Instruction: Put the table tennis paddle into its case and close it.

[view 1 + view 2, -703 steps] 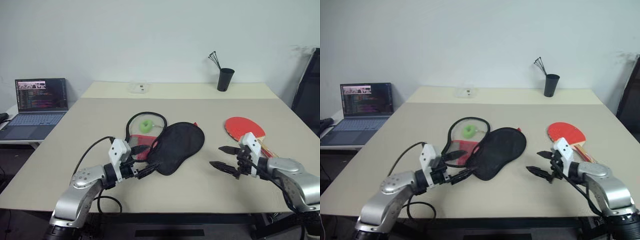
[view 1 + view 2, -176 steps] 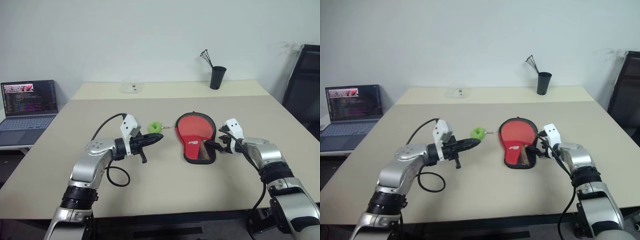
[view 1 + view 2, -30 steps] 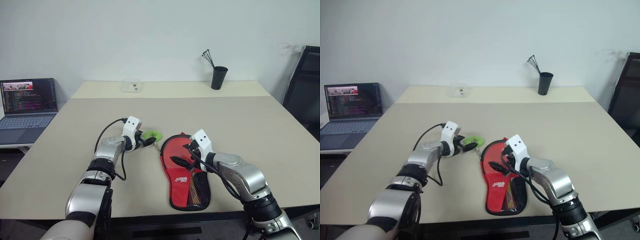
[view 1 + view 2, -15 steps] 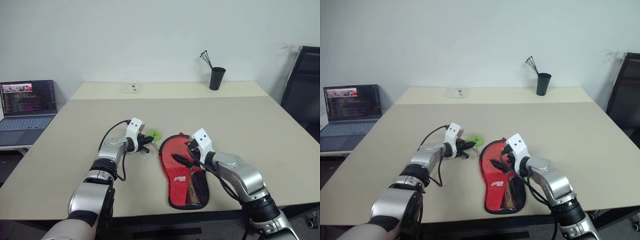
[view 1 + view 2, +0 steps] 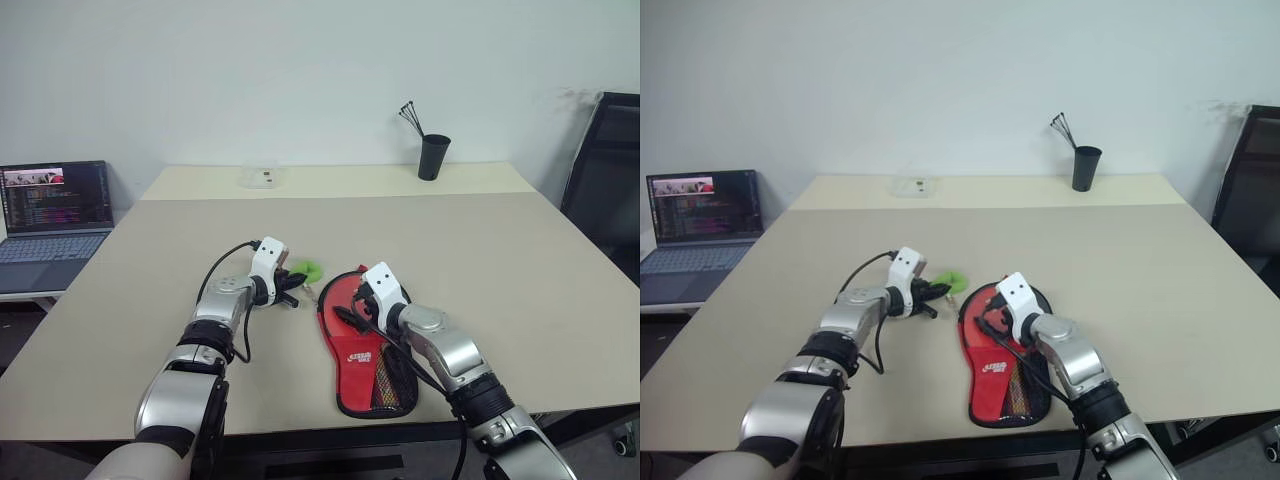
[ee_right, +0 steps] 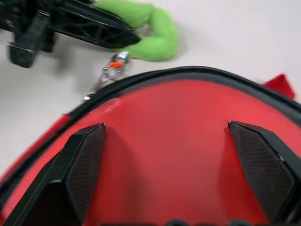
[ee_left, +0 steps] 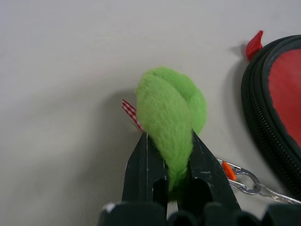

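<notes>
The red case [image 5: 352,345] lies on the table with its round end away from me, white logo and mesh pocket up, black zipper edge around it. The table tennis paddle is hidden. A fuzzy green ring tag [image 7: 171,110] hangs from a small metal clasp [image 7: 242,176] at the case's far left rim. My left gripper [image 5: 293,283] is shut on that ring, its fingers [image 7: 141,165] pinching the fluff. Over the round end hovers my right gripper [image 6: 174,155], open, with its wide-spread fingers [image 6: 84,160] just above the red fabric [image 6: 164,117].
A black cup with sticks [image 5: 434,157] and a small clear box [image 5: 262,178] stand at the table's far side. A laptop [image 5: 55,205] sits on a side desk to the left. A black chair [image 5: 605,170] is at the right.
My left gripper has shut on the green ring, which it only flanked a second ago. The right gripper has slid forward and left, lower over the case's round end.
</notes>
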